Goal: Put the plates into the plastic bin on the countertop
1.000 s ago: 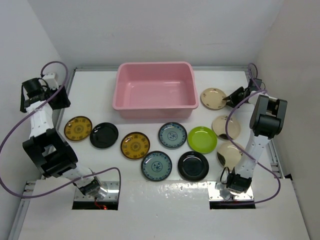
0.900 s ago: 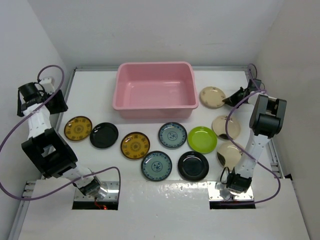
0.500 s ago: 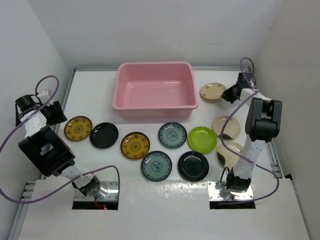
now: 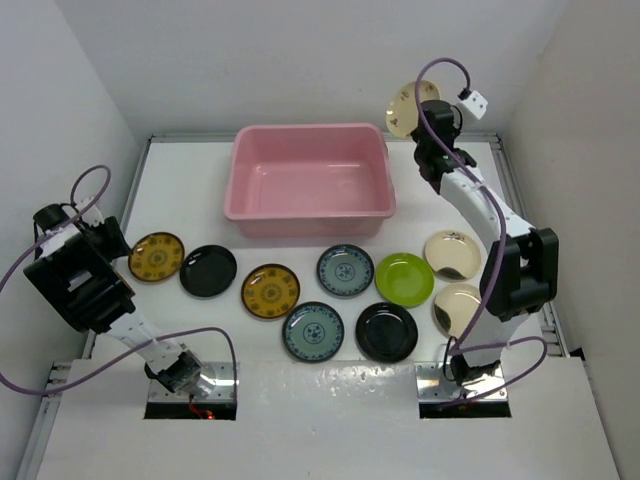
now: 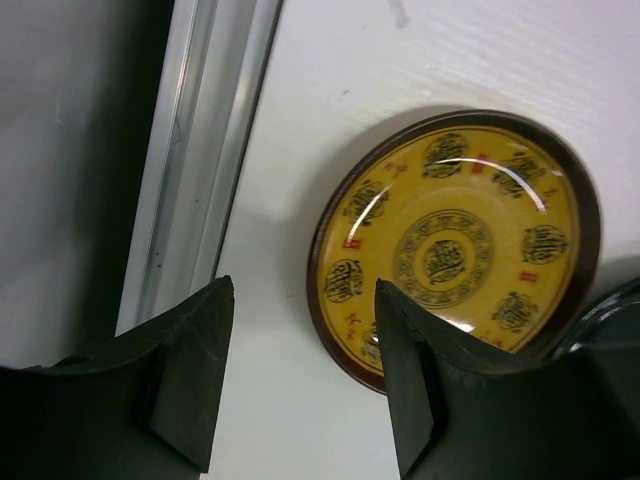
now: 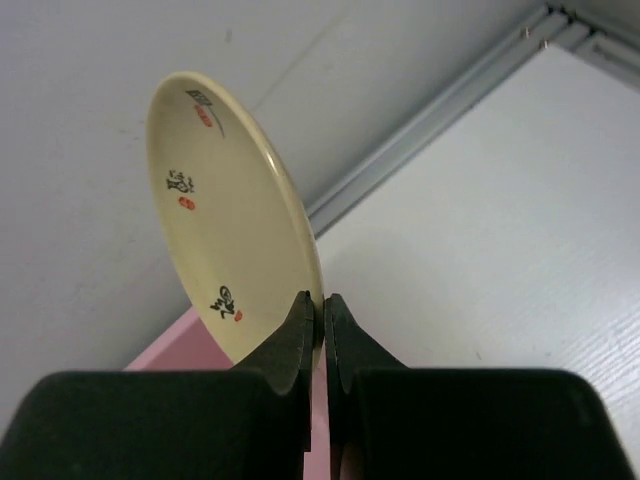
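White walls are closing in a white counter point(image 4: 190, 190), and thin metal edging point(image 5: 195, 150) is running along its side. Toward the far edge the pink plastic bin point(image 4: 310, 214) is standing square to you.

Your right claw point(image 6: 317, 305) is pinching a cream plate point(image 6: 230, 240) by its rim, with the fingers pressed onto either face. It is holding the plate on edge in the air, above the counter just beyond the bin's far right corner.

Your left claw point(image 5: 300, 330) is hanging spread at the counter's left side. Its fingers point(image 5: 190, 370) are framing bare surface between the edging and a yellow-brown plate point(image 5: 455, 245). The right-hand finger is overlapping that plate's near rim in the wrist view, and you cannot tell whether it is touching.

The other plates are lying flat on the counter in front of the bin, all outside it:
- Running rightward from the yellow-brown plate, you are seeing a black plate point(image 4: 208, 270), a second yellow-brown plate point(image 4: 270, 291), a blue-grey plate point(image 4: 345, 270) and a lime green plate point(image 4: 404, 279).
- Nearer to you, a second blue-grey plate point(image 4: 313, 331) and a second black plate point(image 4: 386, 331) are sitting side by side.
- At the right, another cream plate point(image 4: 452, 254) is lying beside the right arm, and the last cream plate point(image 4: 450, 310) is lying partly hidden behind it
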